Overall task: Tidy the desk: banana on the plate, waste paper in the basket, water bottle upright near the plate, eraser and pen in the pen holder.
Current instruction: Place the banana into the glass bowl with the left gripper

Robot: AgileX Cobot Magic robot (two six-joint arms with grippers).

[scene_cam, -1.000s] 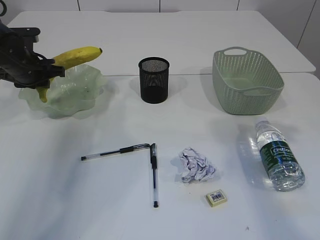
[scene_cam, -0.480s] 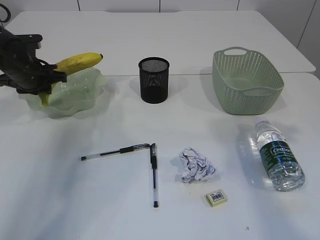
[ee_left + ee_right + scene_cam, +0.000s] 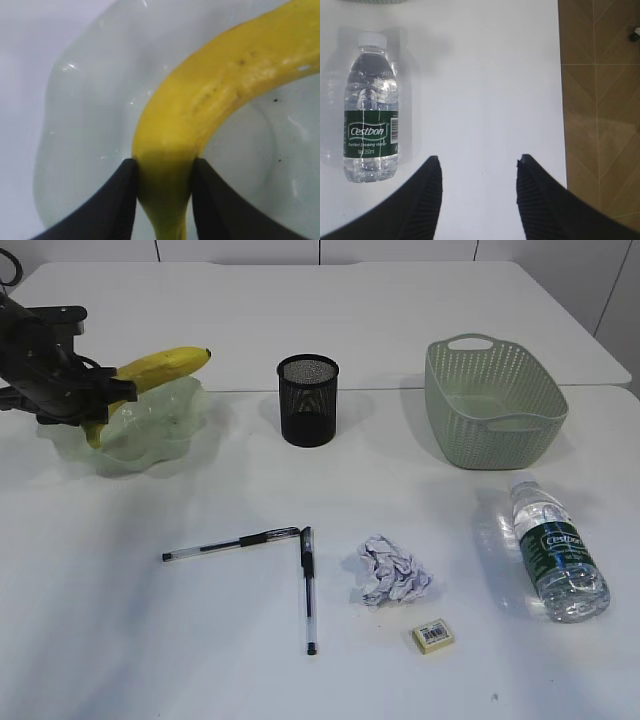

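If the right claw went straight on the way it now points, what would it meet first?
Probably only the bare desk. The right claw stands open and empty, and the lying water bottle is off to its left side, though depth is unclear.

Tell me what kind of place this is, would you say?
Probably an indoor lab or office with a staged desk-tidying setup: a plain white tabletop holding two black pens, a black mesh pen cup and a sage green plastic basket, with wood-pattern flooring beside it.
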